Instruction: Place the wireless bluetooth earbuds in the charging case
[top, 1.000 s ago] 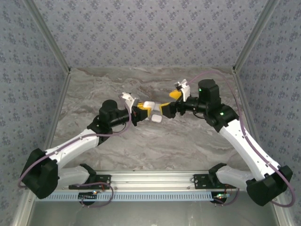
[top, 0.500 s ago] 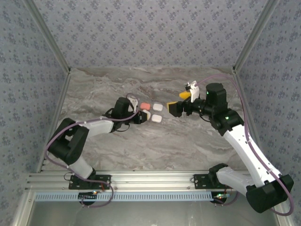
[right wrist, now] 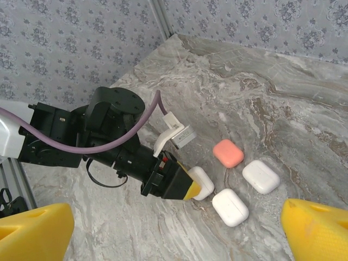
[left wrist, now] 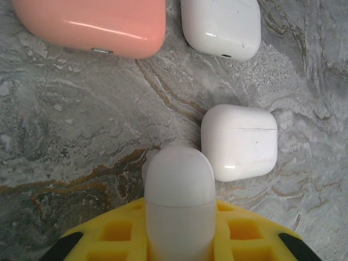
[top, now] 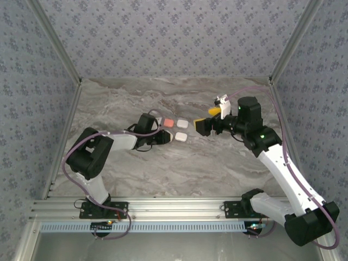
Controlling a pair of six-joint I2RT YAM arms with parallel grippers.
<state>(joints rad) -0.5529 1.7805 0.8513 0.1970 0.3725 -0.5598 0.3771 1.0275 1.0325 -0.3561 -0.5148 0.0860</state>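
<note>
The held case [left wrist: 179, 201], white and round-ended with its lid seam shut, lies lengthwise between the yellow fingers [left wrist: 247, 234] of the left gripper [right wrist: 187, 190]. The gripper is clamped tight on the case's near end, low over the middle of the table [top: 179, 168]. Whether the case rests on the marble I cannot tell. Its far end sticks out free of the grip, probably so the lid end could be reached. Just to its right lies the near white case [left wrist: 239, 141]. Farther off lie the pink case [left wrist: 92, 24] on the left and the far white case [left wrist: 220, 27] on the right. All three are flat on the marble, closed, and apart from one another. The held case takes the near-left corner of a rough two-by-two block, so it seems this grip sets the case back down beside the others. Every lid is shut, so whether any earbuds lie inside cannot be told. I judge that the inserting itself is most likely done and the lid shut again, since the two grippers have already met over the case in the air. The right gripper [top: 208, 118] hangs to the right of the cases, raised above the table and aimed left toward them, with its jaws spread wide and nothing between them. That pose suits a second hand now drawn back, after one arm steadied the case while the other worked on it. The smooth, rounded shell could slip or twist in the clamp if it is pushed from the side.
</note>
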